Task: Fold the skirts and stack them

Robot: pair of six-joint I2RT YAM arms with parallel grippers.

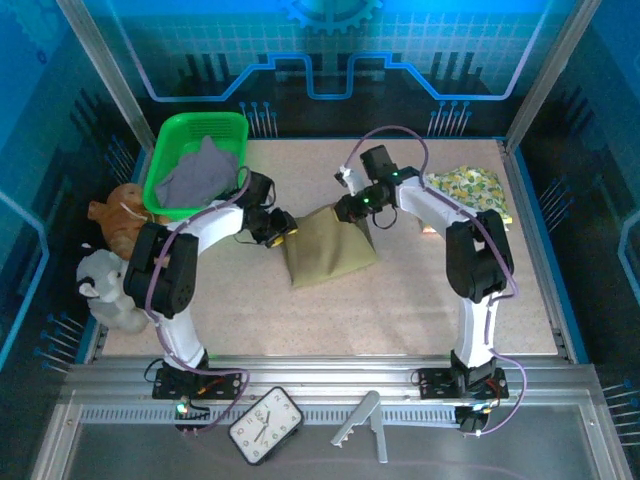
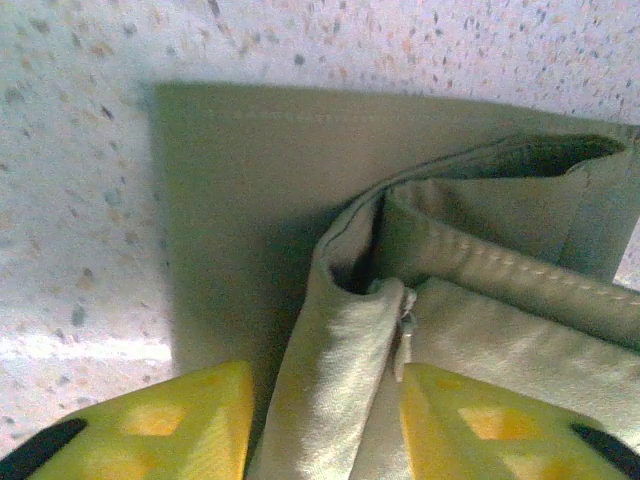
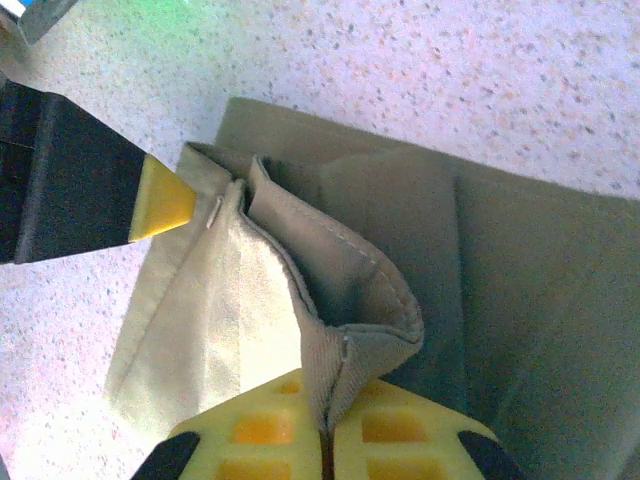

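Note:
An olive-khaki skirt [image 1: 328, 250] lies partly folded mid-table. My right gripper [image 1: 352, 207] is at its far edge, shut on a pinched-up fold of the hem [image 3: 365, 300], with the cloth squeezed between the yellow pads [image 3: 262, 432]. My left gripper [image 1: 283, 228] is at the skirt's left corner. Its jaws stand apart around a raised fold of olive cloth [image 2: 340, 350], with a gap on the left side. A yellow-green floral skirt [image 1: 468, 187] lies at the right. A grey-lavender skirt [image 1: 195, 170] sits in the basket.
The green plastic basket [image 1: 200, 120] stands at the back left. A brown plush toy [image 1: 118, 215] and a white one [image 1: 105, 285] lie off the table's left edge. A clock [image 1: 265, 424] and a grey tool [image 1: 365, 420] rest on the near rail.

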